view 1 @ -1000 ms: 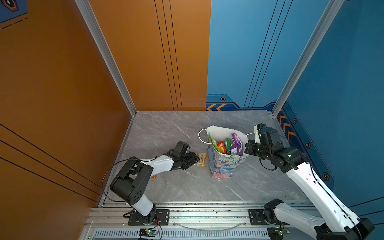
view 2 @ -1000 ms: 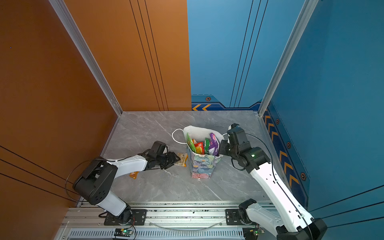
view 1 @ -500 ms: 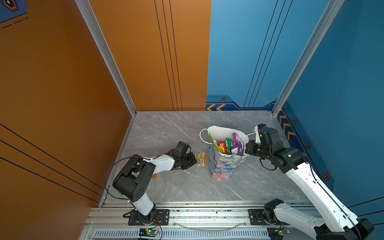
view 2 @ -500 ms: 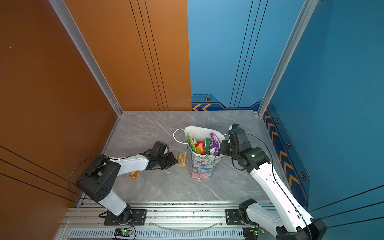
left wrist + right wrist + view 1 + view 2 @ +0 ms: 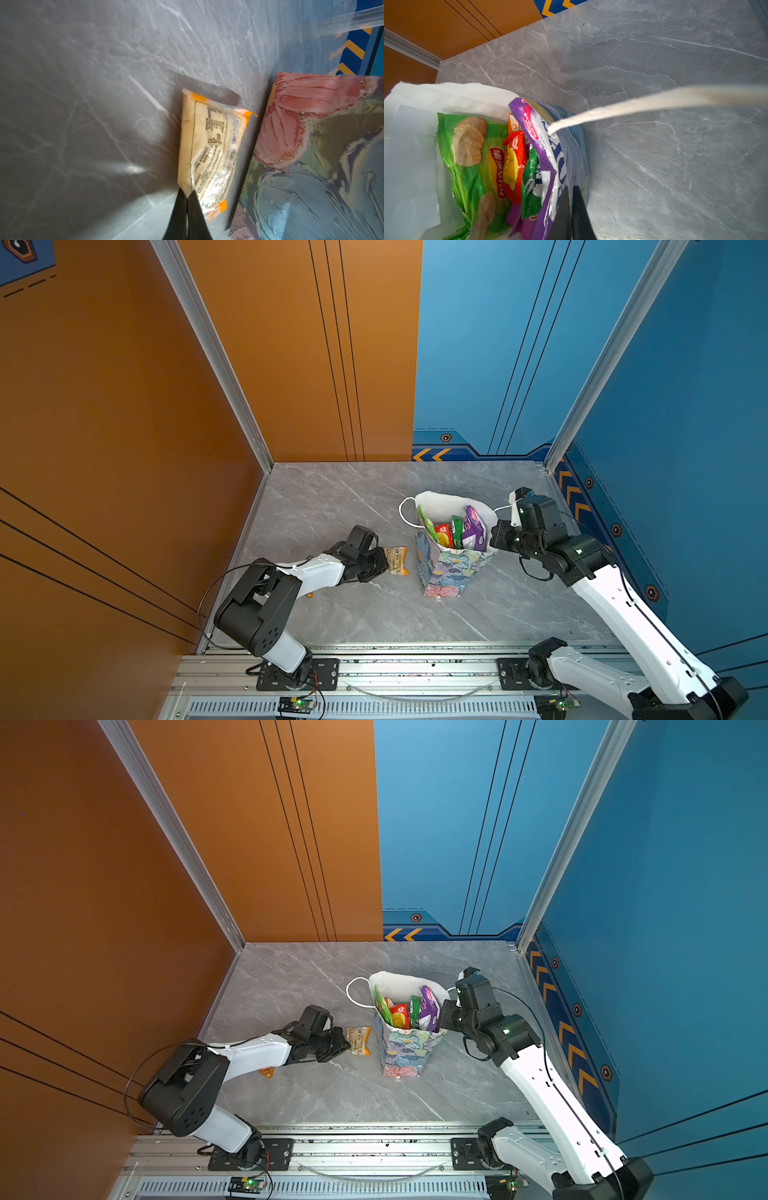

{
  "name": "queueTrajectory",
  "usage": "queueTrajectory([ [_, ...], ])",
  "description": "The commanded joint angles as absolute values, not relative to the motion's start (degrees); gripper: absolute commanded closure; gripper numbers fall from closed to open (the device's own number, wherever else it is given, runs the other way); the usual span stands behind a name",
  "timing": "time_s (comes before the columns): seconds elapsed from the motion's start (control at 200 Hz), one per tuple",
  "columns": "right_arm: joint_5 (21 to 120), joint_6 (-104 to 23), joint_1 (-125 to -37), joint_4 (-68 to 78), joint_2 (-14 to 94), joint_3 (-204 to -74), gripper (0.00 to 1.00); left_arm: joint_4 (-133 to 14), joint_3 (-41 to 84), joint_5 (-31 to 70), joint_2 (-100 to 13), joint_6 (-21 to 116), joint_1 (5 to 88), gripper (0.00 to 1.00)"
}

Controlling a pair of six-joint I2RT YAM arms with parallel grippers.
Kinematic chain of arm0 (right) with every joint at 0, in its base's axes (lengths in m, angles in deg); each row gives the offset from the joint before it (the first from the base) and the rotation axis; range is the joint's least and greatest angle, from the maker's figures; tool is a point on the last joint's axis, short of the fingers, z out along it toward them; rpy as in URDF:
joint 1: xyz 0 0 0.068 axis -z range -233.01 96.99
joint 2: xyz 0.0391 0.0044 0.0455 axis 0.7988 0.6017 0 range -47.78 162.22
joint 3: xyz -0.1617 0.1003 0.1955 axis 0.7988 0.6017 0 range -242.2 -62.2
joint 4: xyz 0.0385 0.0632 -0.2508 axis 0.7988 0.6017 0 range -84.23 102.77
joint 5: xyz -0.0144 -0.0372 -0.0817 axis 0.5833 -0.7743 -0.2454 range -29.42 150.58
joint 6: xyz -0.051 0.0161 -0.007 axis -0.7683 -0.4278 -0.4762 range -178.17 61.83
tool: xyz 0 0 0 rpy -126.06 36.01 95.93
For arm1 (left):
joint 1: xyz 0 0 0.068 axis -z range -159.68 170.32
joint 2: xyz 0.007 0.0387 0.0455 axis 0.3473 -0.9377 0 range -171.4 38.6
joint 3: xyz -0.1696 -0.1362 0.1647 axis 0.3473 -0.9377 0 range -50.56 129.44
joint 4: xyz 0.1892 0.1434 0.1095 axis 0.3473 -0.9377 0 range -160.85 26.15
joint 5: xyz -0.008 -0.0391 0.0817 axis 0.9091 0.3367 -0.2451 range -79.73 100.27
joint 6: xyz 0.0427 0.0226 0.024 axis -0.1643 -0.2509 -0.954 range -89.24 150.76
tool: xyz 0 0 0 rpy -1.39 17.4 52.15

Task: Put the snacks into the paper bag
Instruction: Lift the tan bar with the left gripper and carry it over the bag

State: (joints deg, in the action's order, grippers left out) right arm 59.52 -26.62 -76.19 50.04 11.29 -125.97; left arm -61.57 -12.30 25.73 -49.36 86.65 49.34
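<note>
Tan bar (image 5: 209, 149), crinkly, beside upright floral paper bag (image 5: 444, 568).

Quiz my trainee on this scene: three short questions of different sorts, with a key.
1. True or false: the tan bar packet lies inside the paper bag.
2. The right pincer is shut on: A) the paper bag's rim, B) a cup, C) nothing.
3. What does the left pincer hold?
Key: 1 false, it lies on the table beside the paper bag; 2 A; 3 the tan bar packet, by a corner.
</note>
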Motion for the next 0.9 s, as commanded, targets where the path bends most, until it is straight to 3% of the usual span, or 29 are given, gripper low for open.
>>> queueTrajectory([
  [0.0, 59.7, -27.0, -75.8, 48.6, 10.0, -125.3, 1.00, -64.0, -13.9, 22.1, -45.7, 84.7, 48.7, 1.00],
  [0.27, 59.7, -26.8, -75.9, 48.6, 9.8, -125.4, 1.00, -72.6, -12.5, 12.3, -34.4, 78.2, 50.7, 1.00],
  [0.471, 59.7, -26.5, -76.0, 48.3, 9.7, -125.3, 1.00, -72.2, -14.7, 12.0, -26.5, 75.4, 49.3, 1.00],
  [0.706, 59.6, -26.5, -76.0, 48.5, 10.1, -125.9, 1.00, -91.7, -0.6, -0.9, -14.3, 62.1, 50.7, 1.00],
  [0.896, 59.1, -26.1, -76.5, 48.0, 10.3, -126.0, 1.00, -96.3, 9.6, -2.1, -12.1, 57.5, 51.5, 1.00],
])
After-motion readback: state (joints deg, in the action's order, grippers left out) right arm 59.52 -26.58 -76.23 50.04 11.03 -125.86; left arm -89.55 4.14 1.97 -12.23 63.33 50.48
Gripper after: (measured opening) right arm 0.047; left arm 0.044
